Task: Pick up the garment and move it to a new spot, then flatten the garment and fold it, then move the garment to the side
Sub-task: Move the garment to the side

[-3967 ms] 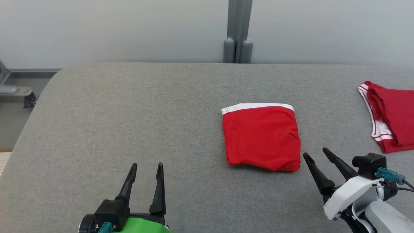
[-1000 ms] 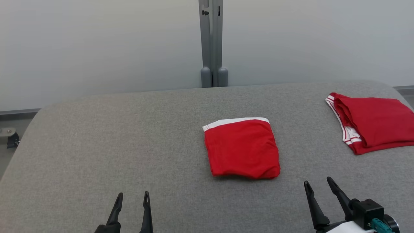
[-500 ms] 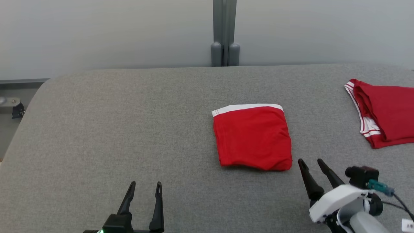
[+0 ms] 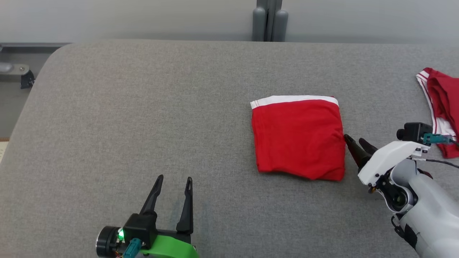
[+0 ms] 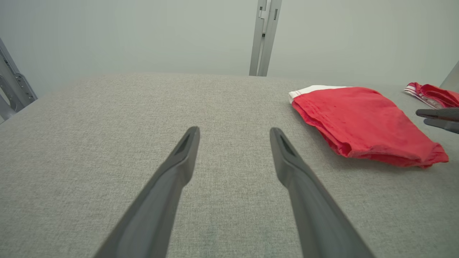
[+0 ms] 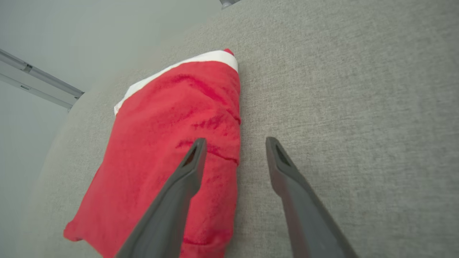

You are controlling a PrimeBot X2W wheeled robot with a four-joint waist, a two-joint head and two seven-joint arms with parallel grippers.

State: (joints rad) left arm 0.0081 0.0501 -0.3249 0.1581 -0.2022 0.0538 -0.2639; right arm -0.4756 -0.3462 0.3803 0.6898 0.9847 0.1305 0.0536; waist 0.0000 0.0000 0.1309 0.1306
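Grey fabric-topped bench (image 4: 143, 107), pale wall behind, grey upright post (image 4: 269, 19) at the far edge. I see the garment (image 4: 297, 138) folded into a rough square, lying right of centre on the bench, red face up, white band along its far edge (near edge a bit lumpy). Second red garment (image 4: 443, 104) with white striped trim sits at far right, well apart from the folded one, cut off by the frame edge.

Right end effector (image 4: 354, 138) is at the garment's right edge, about halfway along it, fingers angled toward the cloth. On my right wrist view the jaws stand apart: one finger over red fabric, the other over bare bench, the garment's edge running up between them. Released, nothing pinched (can't tell whether the tips touch the cloth).

Left end effector (image 4: 174, 177) is at lower left over bare bench, well apart from the garment. Jaws spread wide, nothing in them. Left wrist view has the garment off to its right, with the right arm's fingertips (image 5: 435, 114) at its right side.
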